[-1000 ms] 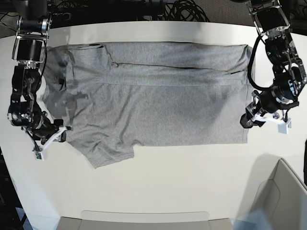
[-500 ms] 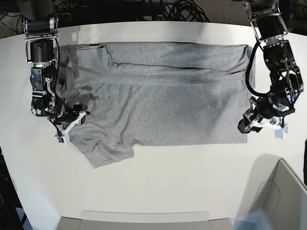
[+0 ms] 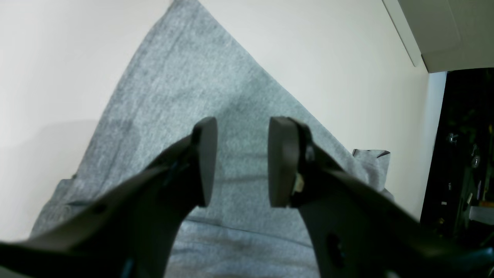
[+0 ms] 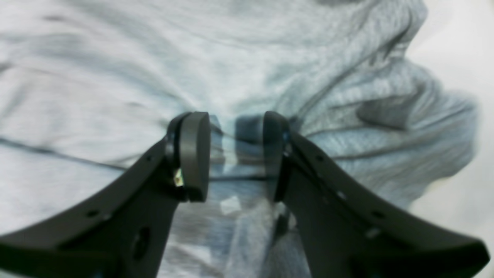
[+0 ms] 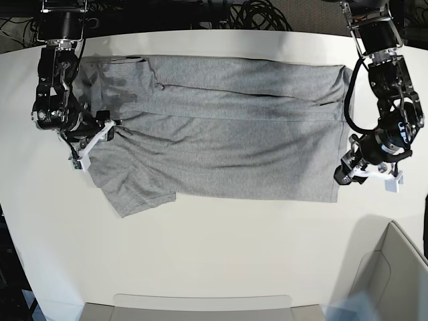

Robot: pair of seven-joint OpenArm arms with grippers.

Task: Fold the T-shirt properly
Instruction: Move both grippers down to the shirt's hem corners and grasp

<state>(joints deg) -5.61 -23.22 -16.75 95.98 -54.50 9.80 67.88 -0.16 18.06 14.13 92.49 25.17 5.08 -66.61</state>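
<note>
The grey T-shirt (image 5: 221, 134) lies spread sideways on the white table (image 5: 234, 247), one sleeve (image 5: 137, 194) sticking out at the front left; no lettering shows. My right gripper (image 5: 107, 128) is over the shirt's left end. In the right wrist view that gripper (image 4: 235, 154) is open, its fingertips low over wrinkled, bunched cloth (image 4: 115, 77); I cannot tell if they touch. My left gripper (image 5: 341, 175) is at the shirt's front right corner. The left wrist view shows it (image 3: 241, 162) open above flat cloth (image 3: 185, 77), nothing between its fingers.
A cardboard box (image 5: 394, 267) stands at the front right. A flat pale panel (image 5: 200, 304) lies along the table's front edge, its end also showing in the left wrist view. Black cables (image 5: 254, 13) run behind the table's far edge.
My right gripper has moved from off the shirt's front left edge back over its left end; the sleeve and left side shifted back and left. The left gripper barely moved.
</note>
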